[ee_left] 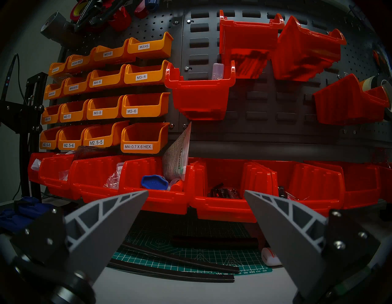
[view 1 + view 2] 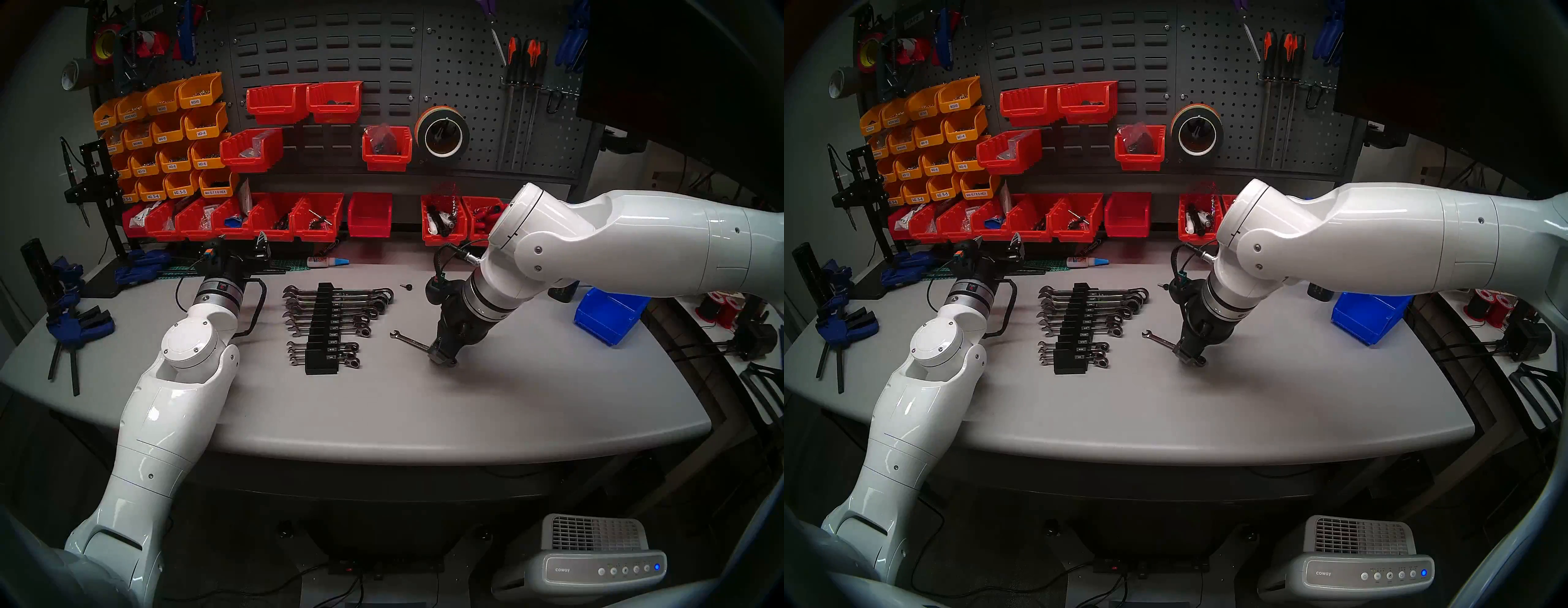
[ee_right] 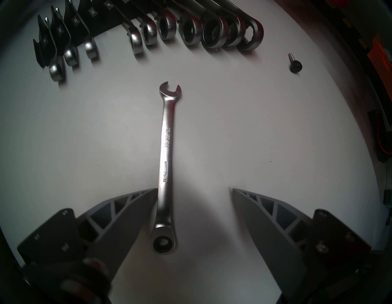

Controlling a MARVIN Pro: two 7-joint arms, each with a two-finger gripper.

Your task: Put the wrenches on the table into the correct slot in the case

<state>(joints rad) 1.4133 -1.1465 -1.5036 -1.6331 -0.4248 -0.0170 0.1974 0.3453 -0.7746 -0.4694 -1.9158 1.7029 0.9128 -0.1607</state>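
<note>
From the head views, the right hand (image 2: pixel 441 354) covers the ring end of the loose wrench (image 2: pixel 406 338), so we cannot tell there whether it touches the shaft. The white size labels on the case (image 2: pixel 323 329) are too small for us to read. In the right wrist view, the frame's top edge cuts off the racked wrenches (image 3: pixel 191 29).

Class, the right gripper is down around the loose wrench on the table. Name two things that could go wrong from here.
1. The wrench lies flat against one finger of the right gripper, far from the other. Closing may push or spin it instead of pinching it.
2. The rack shows one free slot among near-identical grooves, so the wrench could be seated wrongly.
</note>
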